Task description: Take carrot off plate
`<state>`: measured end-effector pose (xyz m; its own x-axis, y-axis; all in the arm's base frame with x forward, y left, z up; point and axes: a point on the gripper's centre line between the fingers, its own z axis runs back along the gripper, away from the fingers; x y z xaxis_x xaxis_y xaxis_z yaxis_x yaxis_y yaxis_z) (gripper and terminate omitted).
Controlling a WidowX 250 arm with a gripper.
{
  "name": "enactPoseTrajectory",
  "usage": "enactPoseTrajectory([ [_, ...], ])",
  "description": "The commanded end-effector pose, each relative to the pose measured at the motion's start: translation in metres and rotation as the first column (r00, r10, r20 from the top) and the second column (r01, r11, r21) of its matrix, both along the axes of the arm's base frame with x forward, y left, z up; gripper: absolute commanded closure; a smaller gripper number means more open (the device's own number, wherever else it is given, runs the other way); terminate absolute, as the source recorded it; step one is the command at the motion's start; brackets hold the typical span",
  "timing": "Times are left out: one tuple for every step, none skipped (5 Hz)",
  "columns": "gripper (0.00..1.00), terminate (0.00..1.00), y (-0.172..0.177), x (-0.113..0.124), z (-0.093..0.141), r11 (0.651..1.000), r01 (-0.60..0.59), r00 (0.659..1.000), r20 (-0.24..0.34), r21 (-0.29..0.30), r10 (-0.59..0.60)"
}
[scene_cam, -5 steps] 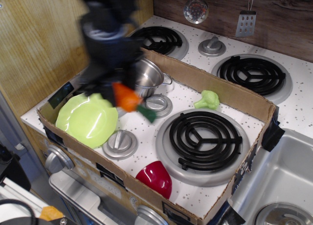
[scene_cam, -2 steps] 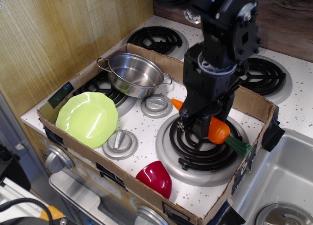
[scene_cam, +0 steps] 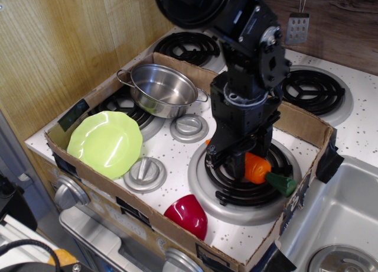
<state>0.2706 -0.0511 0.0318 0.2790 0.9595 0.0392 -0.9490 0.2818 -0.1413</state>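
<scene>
Since the frame 0.4 s before, the arm had sunk a little and drawn slightly left and nearer, and the carrot (scene_cam: 258, 168) had dropped with it, so that it lay lower over the near-right burner (scene_cam: 243, 163). A second before, arm and carrot had been beside the plate (scene_cam: 105, 143), at the left.

The carrot sat at the right side of that burner, orange body toward the pincer (scene_cam: 241, 159), green cap (scene_cam: 280, 183) pointing right and near. Whether it touched the coils could not be told. It was well apart from the plate.

The plate lay bare at the near left of the cardboard tray (scene_cam: 298, 123), nothing on it. The steel pot (scene_cam: 162, 90) stood behind it, over the far-left burner inside the tray, with nothing seen inside. The red bowl (scene_cam: 187, 216) rested against the tray's near wall, its inside not visible. The tray itself sat on the speckled stove top (scene_cam: 357, 136) and held plate, pot, bowl, knobs and the near-right burner.

The arm came down from the top edge, its black wrist upright over the burner and hiding the toy broccoli's spot. The pincer pointed down and was closed around the carrot's middle; its fingertips were dark and hard to separate from the coils.
</scene>
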Motion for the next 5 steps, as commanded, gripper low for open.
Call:
enactPoseTrajectory([
  [0.0, 0.0, -0.002, -0.007, 0.012, 1.0, 0.025, 0.999, 0.037, 0.019, -0.026],
  [0.0, 0.0, -0.003, -0.008, 0.032, 0.999, 0.022, 1.0, 0.021, 0.039, -0.022],
  [0.0, 0.0, -0.003, -0.009, 0.058, 0.997, 0.038, 0.999, 0.009, 0.067, -0.039],
  [0.0, 0.0, -0.007, -0.01, 0.075, 0.995, 0.023, 1.0, 0.002, 0.093, -0.023],
  [0.0, 1.0, -0.012, -0.011, 0.085, 0.993, 0.048, 0.998, -0.033, 0.108, -0.045],
])
